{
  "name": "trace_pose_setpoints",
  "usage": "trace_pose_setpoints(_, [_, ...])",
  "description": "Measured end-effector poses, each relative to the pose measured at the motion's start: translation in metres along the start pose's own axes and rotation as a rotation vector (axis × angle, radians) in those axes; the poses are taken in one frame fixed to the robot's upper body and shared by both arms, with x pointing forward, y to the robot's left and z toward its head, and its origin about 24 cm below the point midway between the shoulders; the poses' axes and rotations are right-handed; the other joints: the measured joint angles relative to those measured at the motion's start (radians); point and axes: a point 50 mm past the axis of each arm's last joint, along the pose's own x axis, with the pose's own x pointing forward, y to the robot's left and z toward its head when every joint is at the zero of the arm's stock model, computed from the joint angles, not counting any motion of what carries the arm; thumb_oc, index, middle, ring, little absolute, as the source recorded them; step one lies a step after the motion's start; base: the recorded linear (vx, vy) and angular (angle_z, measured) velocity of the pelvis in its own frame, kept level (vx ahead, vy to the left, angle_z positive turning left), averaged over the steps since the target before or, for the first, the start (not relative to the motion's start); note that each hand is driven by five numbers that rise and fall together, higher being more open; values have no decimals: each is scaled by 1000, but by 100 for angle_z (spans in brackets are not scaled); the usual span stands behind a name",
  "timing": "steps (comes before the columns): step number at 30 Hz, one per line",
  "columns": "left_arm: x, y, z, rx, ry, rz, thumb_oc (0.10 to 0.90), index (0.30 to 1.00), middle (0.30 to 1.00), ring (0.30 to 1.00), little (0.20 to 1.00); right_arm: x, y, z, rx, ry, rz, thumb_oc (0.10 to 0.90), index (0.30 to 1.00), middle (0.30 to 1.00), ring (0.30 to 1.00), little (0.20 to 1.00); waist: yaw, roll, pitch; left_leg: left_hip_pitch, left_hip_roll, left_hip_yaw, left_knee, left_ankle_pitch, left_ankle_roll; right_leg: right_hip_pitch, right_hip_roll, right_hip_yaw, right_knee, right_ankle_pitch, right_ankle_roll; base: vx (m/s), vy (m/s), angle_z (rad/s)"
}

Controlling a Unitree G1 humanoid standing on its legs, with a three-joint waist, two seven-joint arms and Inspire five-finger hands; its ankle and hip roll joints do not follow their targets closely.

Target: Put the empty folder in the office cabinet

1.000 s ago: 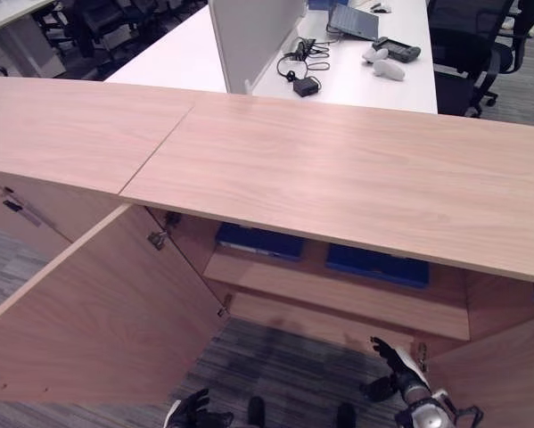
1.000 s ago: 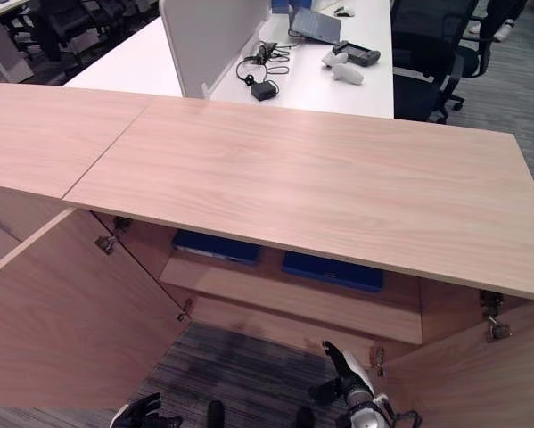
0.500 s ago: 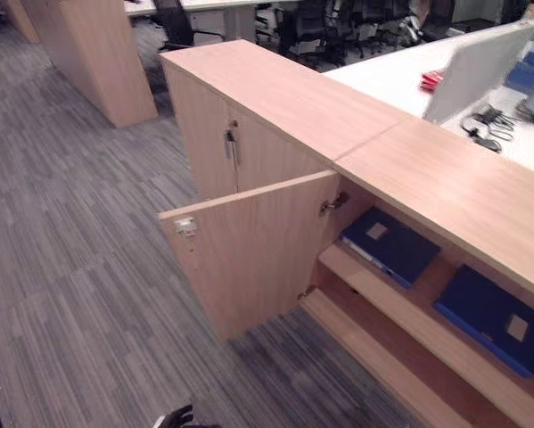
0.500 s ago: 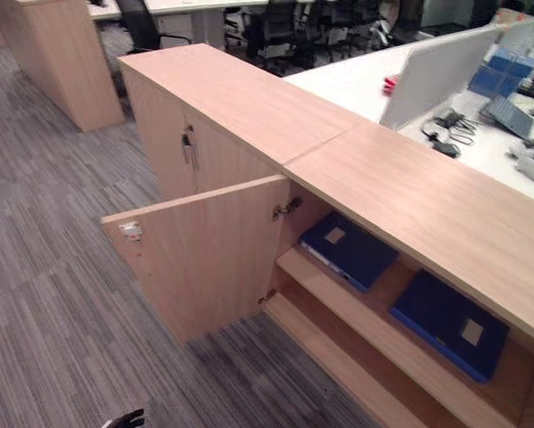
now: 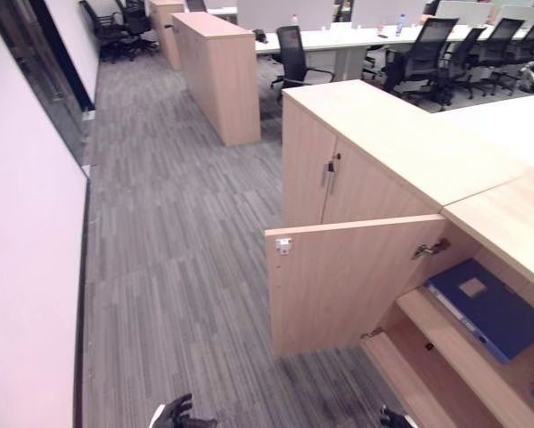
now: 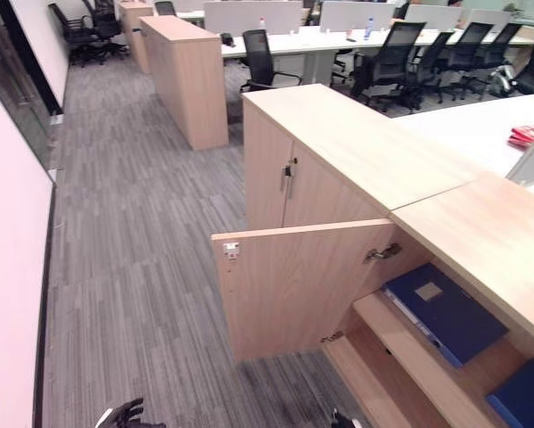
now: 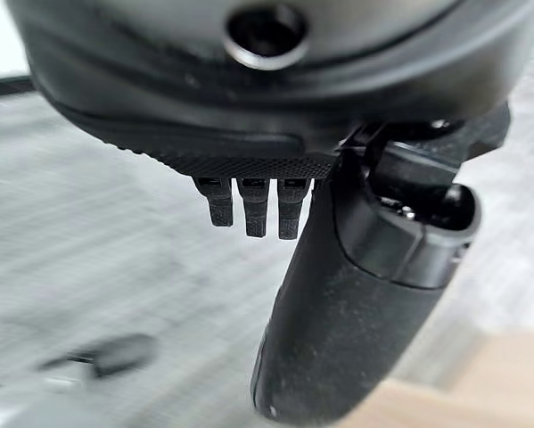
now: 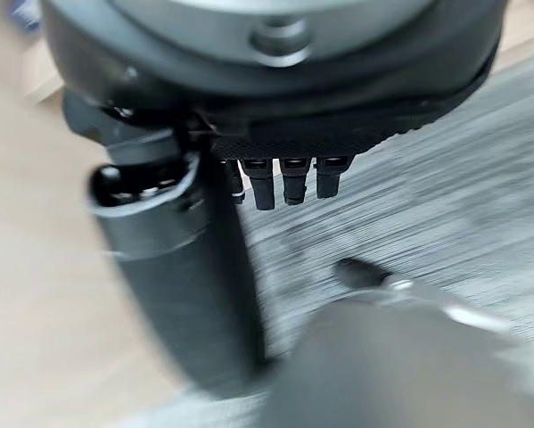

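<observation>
I see a blue folder (image 6: pixel 445 311) lying flat on the upper shelf (image 6: pixel 400 343) of the open office cabinet (image 6: pixel 480 241), long axis running from the door side deeper along the shelf. A second blue folder (image 6: pixel 527 395) lies further along. Cabinet door (image 6: pixel 293 285) swung open. Left hand (image 7: pixel 338 294) and right hand (image 8: pixel 186 267) hang low over the carpet (image 5: pixel 177 232), fingers relaxed, both empty.

The low wooden office cabinet (image 5: pixel 400 143) is pale beech with a faint grain, and its open door (image 5: pixel 347 281) matches. Inside, a flat folder (image 6: pixel 445 312) is dark navy blue with a small tan label. The carpet floor (image 5: pixel 186 223) is grey with fine darker stripes. At far right lie red items (image 6: pixel 522 135) on a white desk (image 6: pixel 463 129). Far office chairs (image 6: pixel 387 58) are black. The left wall (image 5: pixel 26 285) is pinkish white.
</observation>
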Motion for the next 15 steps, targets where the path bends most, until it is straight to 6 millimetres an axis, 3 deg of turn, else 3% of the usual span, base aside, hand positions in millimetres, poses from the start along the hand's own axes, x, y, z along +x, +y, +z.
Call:
trace_pose_setpoints(1, [4, -2, 15, -18, -45, -5, 800, 900, 900, 900, 900, 0, -4, -1, -8, 4, -8, 800, 900, 900, 900, 900, -11, -3, 0, 1, 6, -2, 0, 2, -4, 3, 6, 0, 0, 0, -1, 31, -43, 0])
trace_pose_setpoints(3, [15, -1, 64, -20, -178, -5, 800, 900, 900, 900, 900, -1, -13, -9, -53, 27, -25, 800, 900, 900, 900, 900, -16, -14, -5, 16, 20, 3, -5, 1, -19, 8, 14, 3, -5, -9, -12, 29, -36, -10])
trace_pose_setpoints(5, [20, 11, 105, -40, -295, 26, 800, 900, 900, 900, 900, -4, -13, -18, -71, 57, -20, 800, 900, 900, 900, 900, -35, -14, -9, 20, 30, 10, -6, -7, -35, 7, 21, 12, -8, -20, -10, 24, -40, -14])
trace_pose_setpoints(8, [20, 37, 133, 8, -351, 89, 800, 900, 900, 900, 900, -7, -7, -25, -102, 64, 15, 800, 900, 900, 900, 900, -65, -10, -11, 19, 30, 15, -5, 0, -30, 3, 23, 20, -8, -12, -8, 1, -29, -6])
trace_pose_setpoints(10, [18, 52, 159, 27, -409, 128, 800, 900, 900, 900, 900, -8, -6, -25, -103, 53, 20, 800, 900, 900, 900, 900, -70, -10, -12, 20, 29, 27, -5, 1, -29, -3, 25, 27, -8, -3, -17, -3, -6, -16])
trace_pose_setpoints(12, [13, 71, 201, 74, -486, 180, 800, 900, 900, 900, 900, -8, -6, -25, -117, 53, 30, 800, 900, 900, 900, 900, -71, -10, -12, 20, 28, 40, -5, 2, -29, -12, 31, 43, -1, 7, -15, -2, 4, -16])
trace_pose_setpoints(15, [9, 85, 230, 67, -524, 231, 800, 900, 900, 900, 900, -6, -6, -20, -117, 42, 36, 800, 900, 900, 900, 900, -95, -11, -13, 24, 24, 50, -5, 1, -28, -12, 28, 52, -1, 10, -12, -6, 10, -10])
